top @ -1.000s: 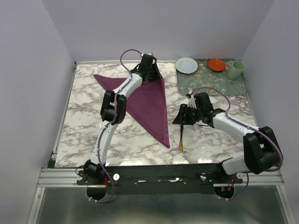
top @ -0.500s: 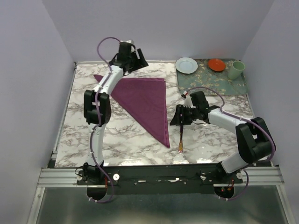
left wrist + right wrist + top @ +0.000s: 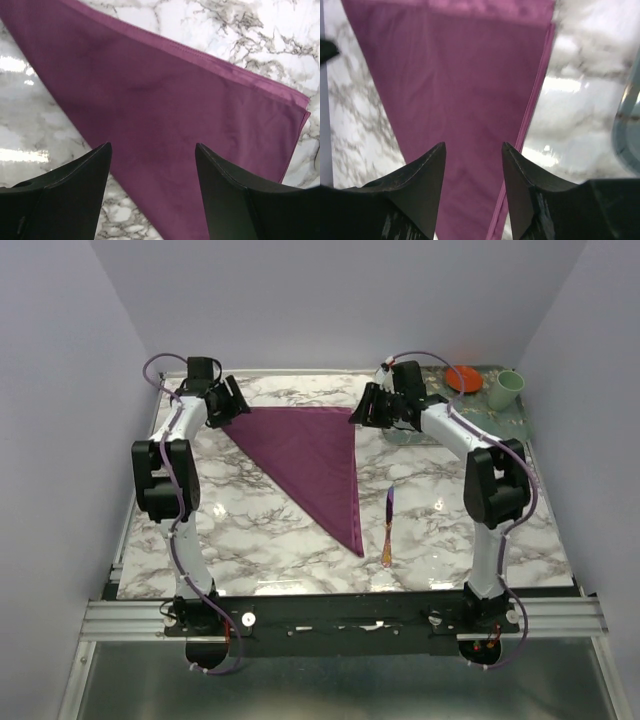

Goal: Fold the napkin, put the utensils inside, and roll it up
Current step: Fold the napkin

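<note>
The plum-purple napkin (image 3: 315, 455) lies flat on the marble table, folded into a triangle that points toward the near edge. My left gripper (image 3: 230, 405) hovers open over its back left corner; in the left wrist view the napkin (image 3: 165, 100) fills the space beyond the left gripper (image 3: 152, 147), with nothing between the fingers. My right gripper (image 3: 366, 410) hovers open over the back right corner. The right wrist view shows the right gripper (image 3: 473, 145) above the napkin (image 3: 460, 75) beside its right hem. The knife (image 3: 388, 530) lies alone right of the napkin's tip.
A green floral mat (image 3: 500, 420) at the back right carries an orange dish (image 3: 463, 378) and a pale green cup (image 3: 506, 390). The right arm reaches across the mat's left part. Lilac walls close in the table's back and sides.
My left gripper opened, let go of the napkin near its back right corner and swung to the back left corner. The right arm left the knife and moved to the back right corner.
</note>
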Motion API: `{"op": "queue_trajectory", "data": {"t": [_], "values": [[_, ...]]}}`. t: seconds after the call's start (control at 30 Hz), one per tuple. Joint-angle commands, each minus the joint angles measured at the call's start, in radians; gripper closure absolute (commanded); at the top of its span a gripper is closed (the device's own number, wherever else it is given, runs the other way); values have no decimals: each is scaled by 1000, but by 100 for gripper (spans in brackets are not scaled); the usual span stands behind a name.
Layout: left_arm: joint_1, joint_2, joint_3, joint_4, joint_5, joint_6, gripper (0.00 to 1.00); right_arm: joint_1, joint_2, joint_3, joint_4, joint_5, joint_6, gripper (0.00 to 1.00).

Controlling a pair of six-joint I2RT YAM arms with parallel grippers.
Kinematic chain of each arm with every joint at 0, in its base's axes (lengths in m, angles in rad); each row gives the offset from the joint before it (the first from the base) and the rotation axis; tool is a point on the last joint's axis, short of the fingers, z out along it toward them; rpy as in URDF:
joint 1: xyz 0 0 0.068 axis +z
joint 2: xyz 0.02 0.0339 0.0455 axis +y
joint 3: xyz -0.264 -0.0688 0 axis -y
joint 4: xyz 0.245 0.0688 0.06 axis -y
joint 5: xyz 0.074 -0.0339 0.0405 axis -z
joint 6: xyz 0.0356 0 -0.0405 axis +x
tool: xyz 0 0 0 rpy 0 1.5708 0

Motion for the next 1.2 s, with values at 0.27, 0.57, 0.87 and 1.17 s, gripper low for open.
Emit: {"op": "queue_trajectory", "data": {"t": [0.27,0.57,0.87,1.17], "values": [[40,-344,-367,265,192,-216,26,-46,434,555,-262,22,116,48],[38,-471,-483,325,242,-262,27,-49,513,585,-253,2,181,51],[38,-548,-489,335,266,-285,27,-42,545,601,-259,45,201,55],[38,-585,-478,354,291,-312,27,-39,576,660,-284,17,196,63]]}}
